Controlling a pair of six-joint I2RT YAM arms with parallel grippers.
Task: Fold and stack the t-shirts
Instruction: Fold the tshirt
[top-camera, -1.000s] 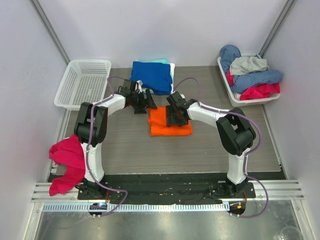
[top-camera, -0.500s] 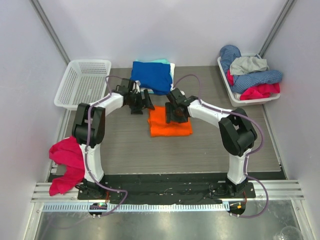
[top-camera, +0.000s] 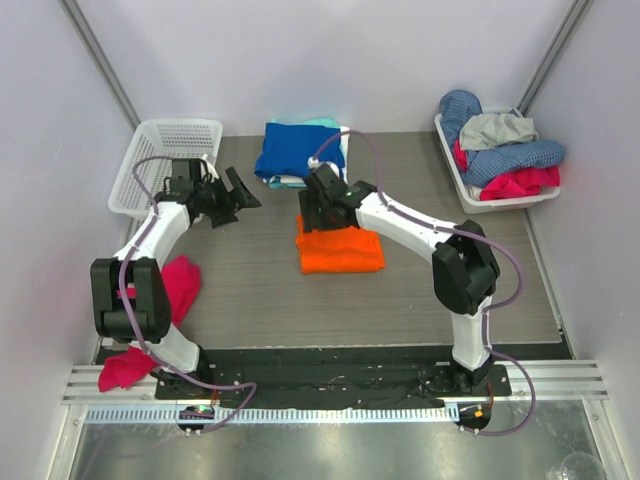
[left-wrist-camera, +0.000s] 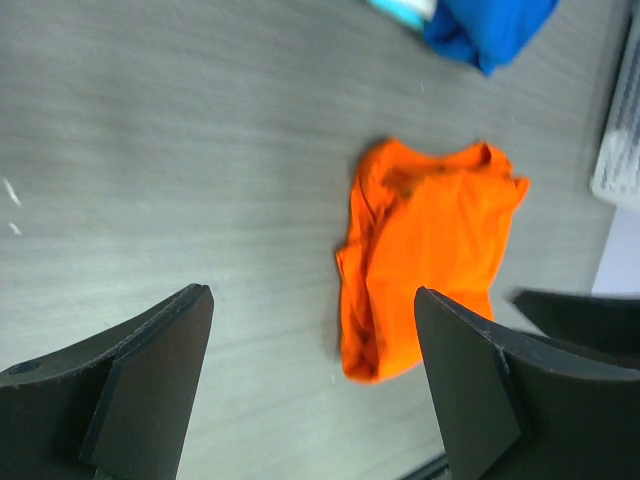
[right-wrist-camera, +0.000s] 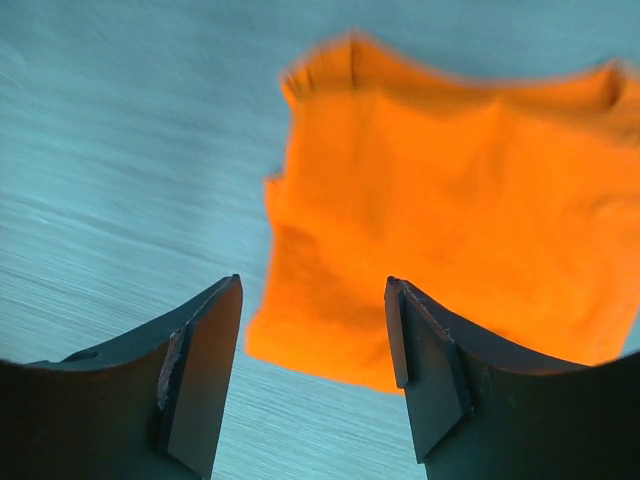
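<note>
The orange shirt (top-camera: 340, 250) lies folded just in front of the blue stack (top-camera: 300, 150). My right gripper (right-wrist-camera: 313, 290) hovers there, jaws spread and empty. My left gripper (top-camera: 236, 196), also spread, hangs well left of the stack. Next, I judge: pinch the shirt's edges and lift it onto the stack.

Open tabletop (top-camera: 330, 310) near and left of orange t-shirt (top-camera: 340, 255), blue t-shirt stack (top-camera: 300, 150) just beyond it, white basket (top-camera: 165, 165) far left, heaped bin (top-camera: 455, 170) far right, right arm (top-camera: 400, 221) crossing above.
</note>
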